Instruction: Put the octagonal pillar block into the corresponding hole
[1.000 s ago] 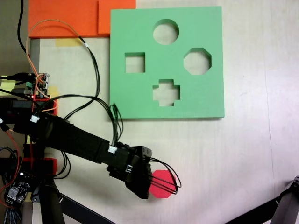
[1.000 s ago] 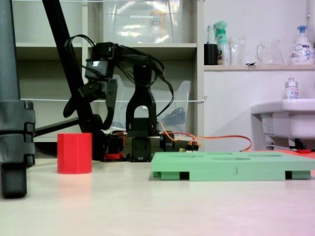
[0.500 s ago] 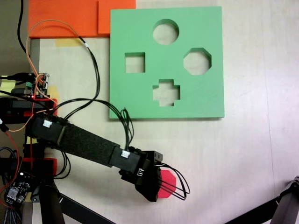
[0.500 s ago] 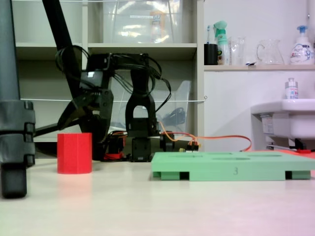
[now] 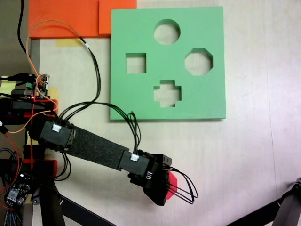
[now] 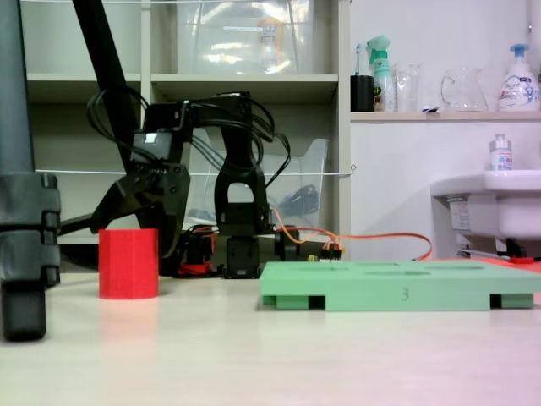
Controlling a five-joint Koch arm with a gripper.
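The red octagonal pillar block [image 6: 128, 263] stands upright on the table, far left of the green board [image 6: 397, 292] in a fixed view. From above, only a red sliver of the block [image 5: 172, 184] shows beside the black gripper head. My gripper [image 5: 161, 189] hangs over the block. From the side, the gripper [image 6: 142, 222] sits just above and behind the block's top, its jaws spread apart, holding nothing. The octagonal hole [image 5: 198, 61] lies on the right side of the green board [image 5: 131, 94], empty.
The board also has a round hole [image 5: 167, 32], a square hole [image 5: 135, 63] and a cross hole [image 5: 167, 92]. Orange foam pieces [image 5: 70, 16] lie at the top left. Cables and electronics [image 5: 37, 87] crowd the left edge. A black tripod leg [image 6: 21, 237] stands near the block.
The arm has stretched further right and down over the red block, covering more of it from above. From the side, the gripper has lowered toward the block's top.
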